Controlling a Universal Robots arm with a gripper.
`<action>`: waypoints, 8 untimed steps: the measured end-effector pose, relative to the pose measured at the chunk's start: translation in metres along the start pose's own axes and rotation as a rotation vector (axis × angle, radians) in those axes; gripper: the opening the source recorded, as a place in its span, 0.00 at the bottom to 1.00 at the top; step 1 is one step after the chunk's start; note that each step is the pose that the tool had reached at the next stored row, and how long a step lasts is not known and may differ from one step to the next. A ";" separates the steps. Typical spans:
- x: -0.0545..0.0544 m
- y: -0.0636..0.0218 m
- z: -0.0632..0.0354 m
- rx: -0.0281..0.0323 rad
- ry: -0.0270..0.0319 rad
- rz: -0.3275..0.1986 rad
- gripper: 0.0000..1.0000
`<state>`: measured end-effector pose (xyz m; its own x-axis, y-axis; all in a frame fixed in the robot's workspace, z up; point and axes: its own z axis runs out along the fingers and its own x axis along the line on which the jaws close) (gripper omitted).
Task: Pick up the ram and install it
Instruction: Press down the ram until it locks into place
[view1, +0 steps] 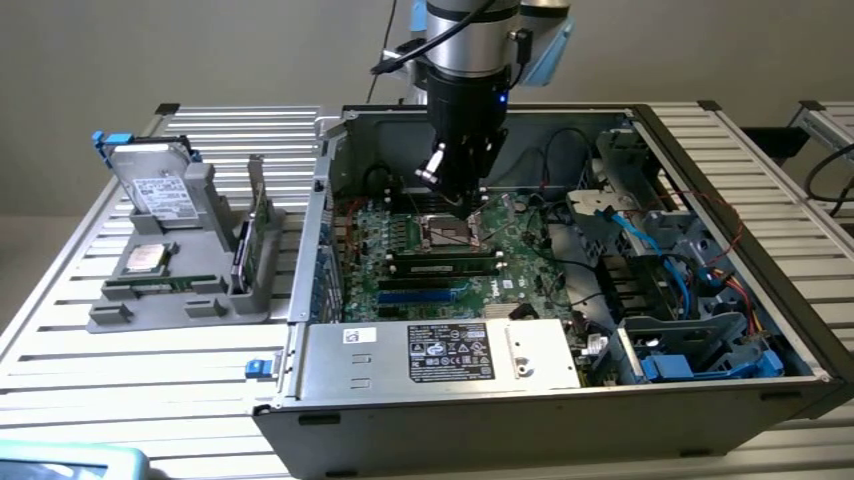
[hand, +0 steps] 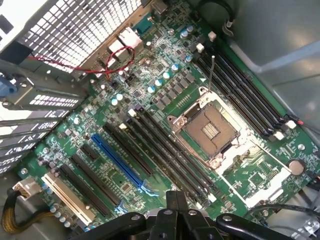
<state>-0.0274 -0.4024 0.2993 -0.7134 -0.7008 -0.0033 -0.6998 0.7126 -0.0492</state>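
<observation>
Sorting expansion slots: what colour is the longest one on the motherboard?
Blue; the slot shows best in the wrist view.

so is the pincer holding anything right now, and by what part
Nothing is held. The pincer is shut and empty above the motherboard; a ram stick already sits in its slot.

Open case top (view1: 667, 115), cables (view1: 607, 215) alongside

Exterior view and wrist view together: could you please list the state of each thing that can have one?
fingers: shut, empty, over the motherboard.
computer case: open, insides exposed.
processor socket: empty.
ram: standing on edge in the grey holder outside the case, not installed.
drive: propped upright in that holder.
</observation>
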 end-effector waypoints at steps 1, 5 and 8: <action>0.000 0.0000 -0.0003 0.0001 0.0007 0.015 0.11; 0.000 -0.0001 -0.0017 0.0003 0.0038 0.077 0.11; 0.000 -0.0001 -0.0027 0.0005 0.0061 0.122 0.11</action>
<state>-0.0274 -0.4024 0.3020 -0.7934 -0.6086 -0.0032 -0.6078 0.7926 -0.0492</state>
